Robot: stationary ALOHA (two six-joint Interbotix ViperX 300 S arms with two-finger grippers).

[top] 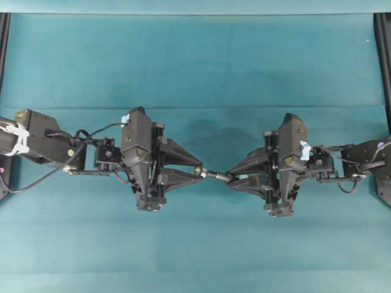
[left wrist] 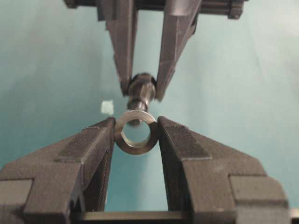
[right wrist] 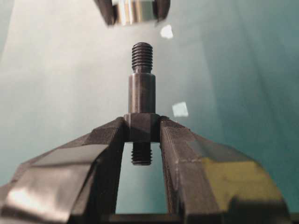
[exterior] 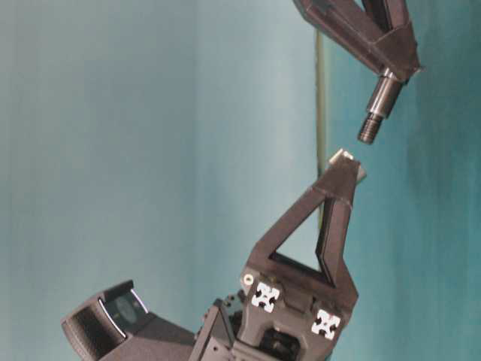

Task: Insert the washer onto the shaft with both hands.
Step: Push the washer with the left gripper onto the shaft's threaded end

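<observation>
Nearest the lens in the left wrist view, the two black fingers (left wrist: 88, 149) of the left gripper (left wrist: 136, 135) fill the lower half of the frame, clamped on the washer (left wrist: 136, 132), which stands on edge between their tips with its hole facing the camera. Just beyond it, in the upper middle of that frame, the shaft (left wrist: 140, 93) points back toward the ring, pinched by the right gripper (left wrist: 140, 88).

In the right wrist view the right gripper (right wrist: 141, 128) is closed on the shaft (right wrist: 141, 93) at its thicker collar; the threaded end points up the frame toward the washer (right wrist: 134, 11) at the top edge, with a clear gap between them. Two small white scraps (right wrist: 180, 109) lie on the teal cloth (right wrist: 243, 70).

From overhead the left gripper (top: 199, 171) and right gripper (top: 227, 177) meet tip to tip at the centre of the frame, the shaft (top: 217, 175) between them.

The table-level view shows the shaft (exterior: 379, 105) hanging at the upper right, its tip just apart from the washer (exterior: 342, 156) below it.
</observation>
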